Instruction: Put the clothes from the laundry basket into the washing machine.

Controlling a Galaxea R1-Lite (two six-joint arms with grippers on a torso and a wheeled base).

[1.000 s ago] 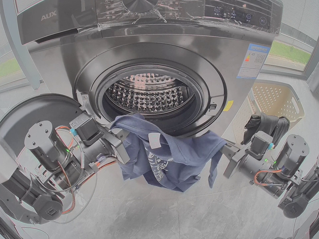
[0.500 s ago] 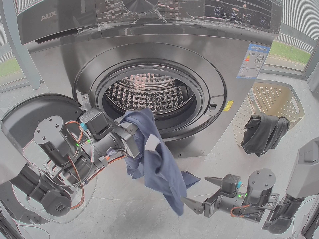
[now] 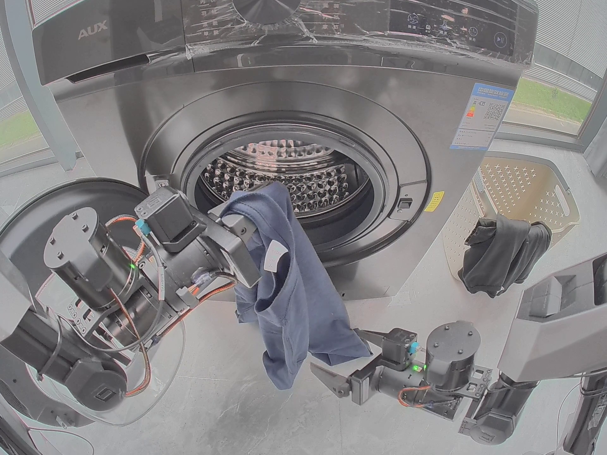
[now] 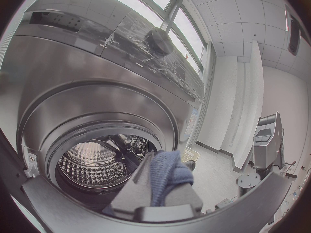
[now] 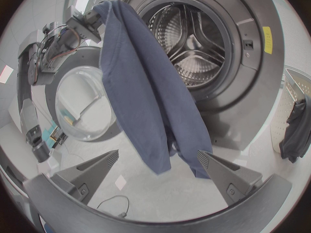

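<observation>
A navy blue shirt (image 3: 291, 285) hangs from my left gripper (image 3: 243, 219), which is shut on its upper edge just in front of the washing machine's open drum (image 3: 281, 181). In the left wrist view the pinched blue cloth (image 4: 168, 175) bunches between the fingers, with the drum (image 4: 94, 165) behind. My right gripper (image 3: 344, 358) is open low near the floor, at the shirt's hanging lower hem (image 5: 155, 159); its fingers (image 5: 110, 160) stand on either side of the hem without touching it. A dark garment (image 3: 502, 254) drapes over the rim of the beige laundry basket (image 3: 537, 191) at the right.
The round washer door (image 3: 57, 222) stands swung open at the left, behind my left arm. Its glass bowl (image 5: 82, 102) faces the room. Grey floor (image 3: 253, 412) spreads open in front of the machine. The basket sits close beside the machine's right side.
My right gripper let go of the shirt, dropped low and moved left under its hem. The shirt now hangs from my left gripper alone, which has risen a little toward the drum.
</observation>
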